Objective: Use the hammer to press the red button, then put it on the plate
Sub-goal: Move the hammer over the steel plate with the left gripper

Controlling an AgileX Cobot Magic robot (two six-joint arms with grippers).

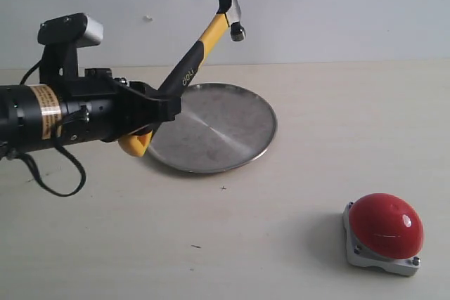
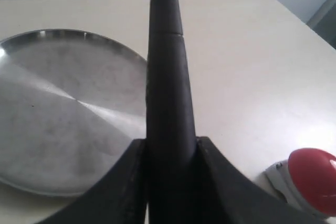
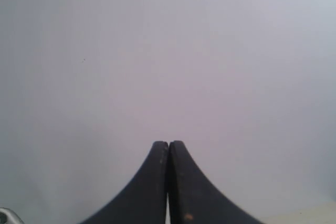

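Note:
My left gripper (image 1: 160,105) is shut on the black grip of the hammer (image 1: 200,43), which slants up and to the right, its dark head raised above the far rim of the plate (image 1: 232,128). The yellow looped end hangs below the gripper. In the left wrist view the hammer (image 2: 168,93) rises between the fingers (image 2: 223,182), the plate (image 2: 52,108) lies on one side and the red button (image 2: 312,174) on the other. The red button (image 1: 385,224) sits on its silver base at the front right of the table, well apart from the hammer. My right gripper (image 3: 168,145) is shut on nothing, facing a blank wall.
The left arm (image 1: 56,114) and its loose black cable (image 1: 53,173) reach in from the left edge. The pale table (image 1: 281,244) spreads between plate and button. A white wall stands behind.

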